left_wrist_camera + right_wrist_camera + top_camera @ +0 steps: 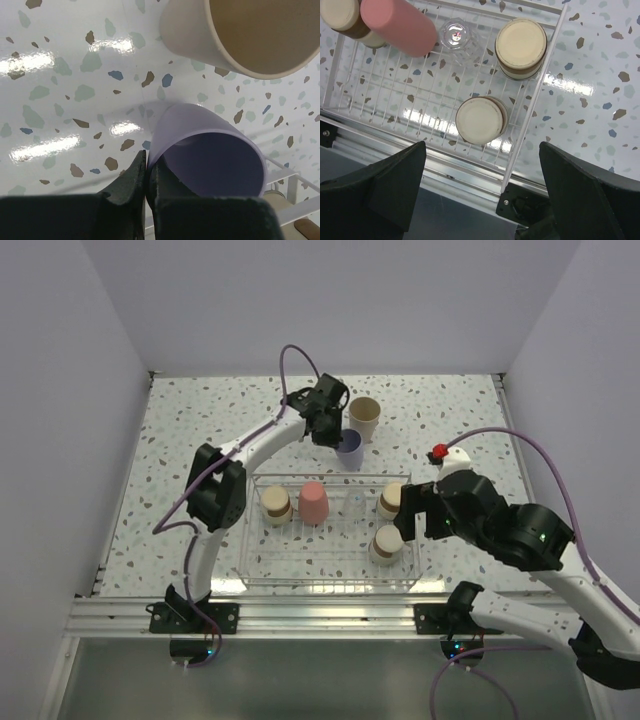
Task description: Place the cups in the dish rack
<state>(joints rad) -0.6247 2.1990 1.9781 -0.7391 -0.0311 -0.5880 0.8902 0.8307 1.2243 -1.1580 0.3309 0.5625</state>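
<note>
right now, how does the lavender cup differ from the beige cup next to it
The lavender cup is pinched at its rim by the left gripper; the beige cup stands free, touched by nothing. The lavender cup sits nearer the dish rack, while the beige cup is farther back. Both are open side up and outside the rack.

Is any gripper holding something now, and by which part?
The left gripper pinches the lavender cup by the wall at its rim. The right gripper is open and holds nothing.
</note>
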